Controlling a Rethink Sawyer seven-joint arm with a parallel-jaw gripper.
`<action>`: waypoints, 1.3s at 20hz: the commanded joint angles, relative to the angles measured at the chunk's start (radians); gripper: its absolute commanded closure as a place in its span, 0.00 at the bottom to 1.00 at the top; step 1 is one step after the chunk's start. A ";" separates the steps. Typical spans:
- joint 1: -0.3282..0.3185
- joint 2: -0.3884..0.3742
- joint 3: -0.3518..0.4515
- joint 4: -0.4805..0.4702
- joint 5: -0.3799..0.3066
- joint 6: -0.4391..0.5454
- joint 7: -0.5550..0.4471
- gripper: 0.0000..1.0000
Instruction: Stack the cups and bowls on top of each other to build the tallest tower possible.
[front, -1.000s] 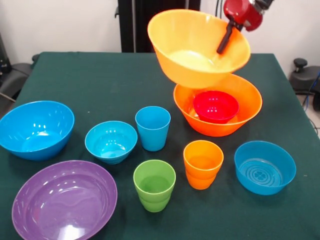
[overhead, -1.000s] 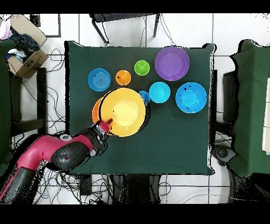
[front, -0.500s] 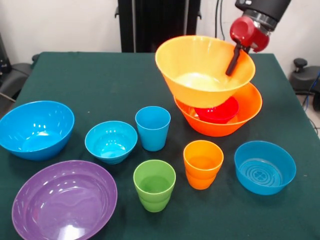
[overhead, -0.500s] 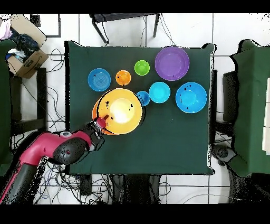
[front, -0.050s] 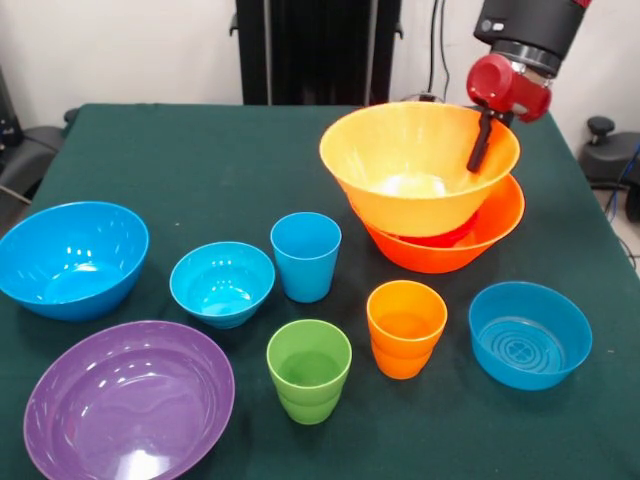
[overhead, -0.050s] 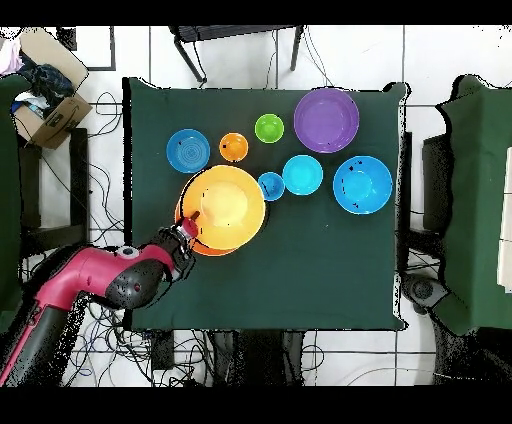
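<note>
My gripper (front, -0.050s: 480, 140) lowers the lighter orange bowl (front, -0.050s: 420, 165) into the darker orange bowl (front, -0.050s: 480, 235), now almost hiding the red bowl (front, -0.050s: 455, 238).

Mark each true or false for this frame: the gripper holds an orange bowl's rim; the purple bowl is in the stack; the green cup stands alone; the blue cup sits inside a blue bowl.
1. The gripper grips the rim of the upper orange bowl. True.
2. The purple bowl is in the stack. False: it sits alone on the table.
3. The green cup stands alone. True.
4. The blue cup sits inside a blue bowl. False: it stands on the table beside the small blue bowl.
</note>
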 joint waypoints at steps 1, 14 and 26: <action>-0.020 -0.041 0.135 -0.100 0.081 0.055 0.151 1.00; 0.019 0.030 0.093 -0.128 0.031 0.011 0.276 1.00; 0.013 0.144 0.037 -0.166 -0.047 -0.065 0.366 1.00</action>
